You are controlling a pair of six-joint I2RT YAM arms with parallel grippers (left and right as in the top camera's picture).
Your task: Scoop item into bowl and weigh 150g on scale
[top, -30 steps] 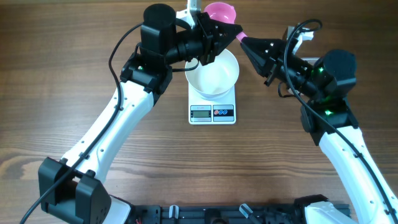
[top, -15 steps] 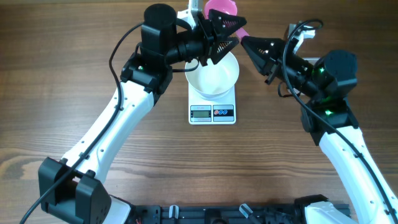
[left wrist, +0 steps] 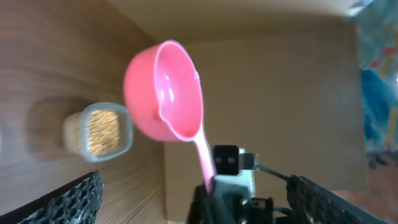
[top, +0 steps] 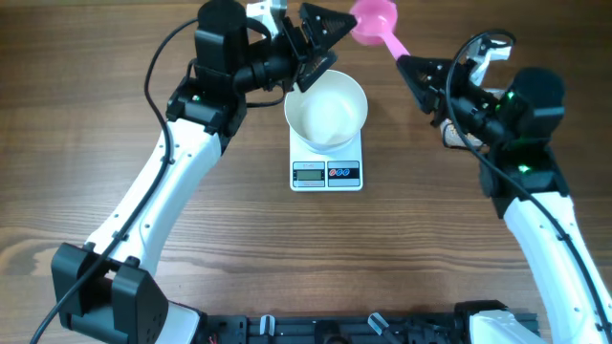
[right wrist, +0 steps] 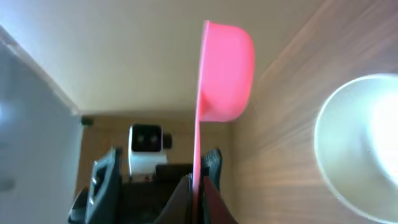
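Note:
My right gripper [top: 409, 65] is shut on the thin handle of a pink scoop [top: 369, 16], whose cup hangs in the air behind the bowl. In the right wrist view the scoop [right wrist: 227, 68] stands edge-on, its handle pinched between the jaws of the right gripper [right wrist: 198, 186]. My left gripper [top: 333, 40] is open just left of the scoop, holding nothing. The white bowl [top: 327, 110] sits empty on the scale [top: 327, 174]. In the left wrist view the scoop [left wrist: 165, 93] faces the open left gripper [left wrist: 194, 182], and the tan beans [left wrist: 102, 129] fill a clear tub on the table.
The clear tub [left wrist: 78, 134] stands on the wooden table [top: 143, 268] beyond the scoop in the left wrist view; it shows only partly overhead, under the right gripper. The bowl's rim [right wrist: 329, 124] lies right of the scoop in the right wrist view.
My left gripper has opened, let go of the scoop and drawn back to the left. The right gripper has kept the scoop's handle and moved right with it.

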